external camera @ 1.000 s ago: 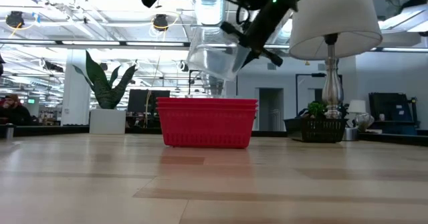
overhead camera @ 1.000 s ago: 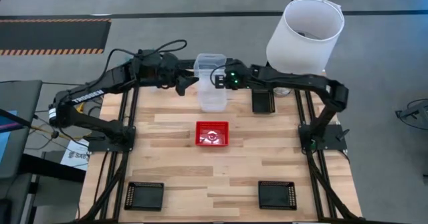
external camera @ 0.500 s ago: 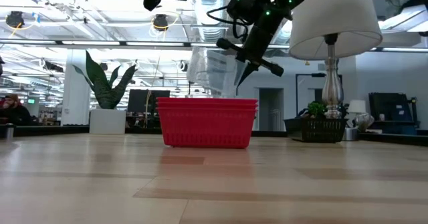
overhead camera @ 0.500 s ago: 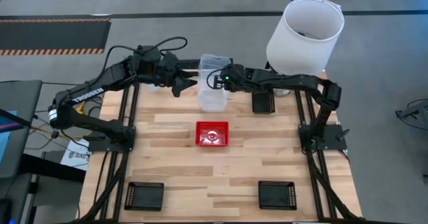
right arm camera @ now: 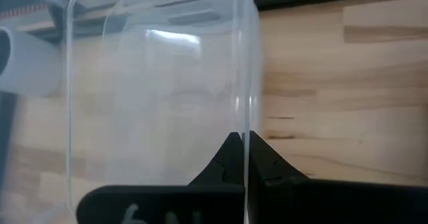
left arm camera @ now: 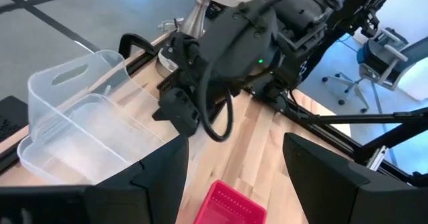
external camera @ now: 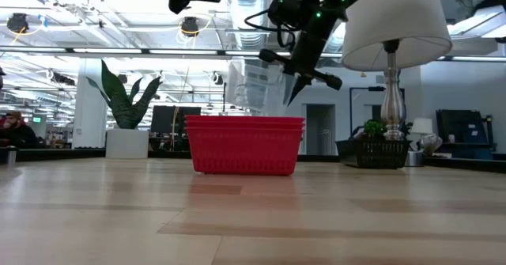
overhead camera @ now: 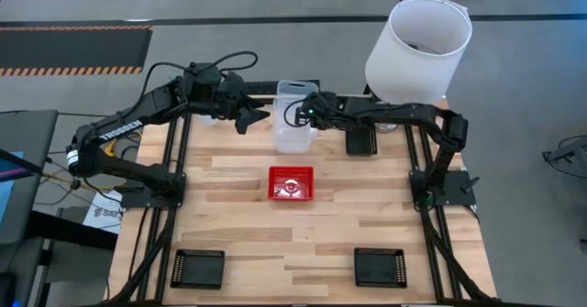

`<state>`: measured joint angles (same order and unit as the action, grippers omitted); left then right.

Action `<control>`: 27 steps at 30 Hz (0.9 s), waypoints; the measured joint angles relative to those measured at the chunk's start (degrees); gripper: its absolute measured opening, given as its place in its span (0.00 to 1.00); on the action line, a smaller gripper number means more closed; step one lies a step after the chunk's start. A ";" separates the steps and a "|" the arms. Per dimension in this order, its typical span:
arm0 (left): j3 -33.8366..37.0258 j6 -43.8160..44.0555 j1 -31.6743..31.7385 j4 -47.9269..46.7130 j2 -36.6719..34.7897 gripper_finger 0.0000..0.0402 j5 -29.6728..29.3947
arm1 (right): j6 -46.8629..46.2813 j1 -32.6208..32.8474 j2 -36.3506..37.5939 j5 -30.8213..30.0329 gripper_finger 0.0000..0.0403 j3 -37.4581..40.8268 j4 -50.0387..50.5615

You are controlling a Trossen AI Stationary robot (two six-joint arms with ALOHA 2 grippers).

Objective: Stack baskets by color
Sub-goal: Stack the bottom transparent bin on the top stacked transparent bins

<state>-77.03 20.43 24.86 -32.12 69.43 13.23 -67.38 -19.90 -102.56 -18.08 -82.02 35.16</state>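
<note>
A clear basket (overhead camera: 293, 119) hangs tilted over the far middle of the table with my right gripper (overhead camera: 310, 116) shut on it. In the low view its lower end is hidden behind the stack of red baskets (external camera: 245, 145), so I cannot tell whether it touches the table. The red stack (overhead camera: 291, 182) sits on its base at the table's centre. My left gripper (overhead camera: 257, 116) hovers open just left of the clear basket, with nothing between its fingers. One black basket (overhead camera: 361, 140) lies at the far right and two more (overhead camera: 197, 268) (overhead camera: 381, 267) near the front corners. My right gripper pinches the clear basket's side wall at its rim (right arm camera: 245, 127), on the basket's right side, one finger inside and one outside. The fingers (right arm camera: 262, 158) come from the table's right, slanting down. The basket stands steeply tilted in the hold, its open side facing up.
A white lampshade (overhead camera: 419, 46) on its lamp base stands at the far right corner, close above my right arm. A small potted plant (external camera: 379, 142) shows beside the lamp in the low view. Bare wood lies between the red stack and the front baskets.
My right gripper has sunk and rolled, staying shut on the clear basket. The basket has come down behind the red stack, shifted slightly toward the table's right, and tipped steeper.
</note>
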 joint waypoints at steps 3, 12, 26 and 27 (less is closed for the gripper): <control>0.00 0.00 -0.02 0.00 0.00 0.57 0.00 | -0.21 -0.11 0.00 -0.20 0.01 0.00 -0.41; 0.00 0.17 -0.02 0.10 0.00 0.57 -0.02 | 0.03 0.26 -2.16 0.23 0.01 0.05 -1.33; 0.00 0.28 -0.04 0.12 0.00 0.57 0.66 | 0.33 -0.48 -2.49 -0.09 0.03 0.02 -2.18; 0.00 0.28 -0.04 0.11 0.00 0.57 0.93 | 0.33 -0.50 -2.49 -0.08 0.04 0.02 -2.26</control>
<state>-77.03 20.71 24.82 -32.01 69.43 14.17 -67.05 -20.40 -105.06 -18.16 -82.00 32.89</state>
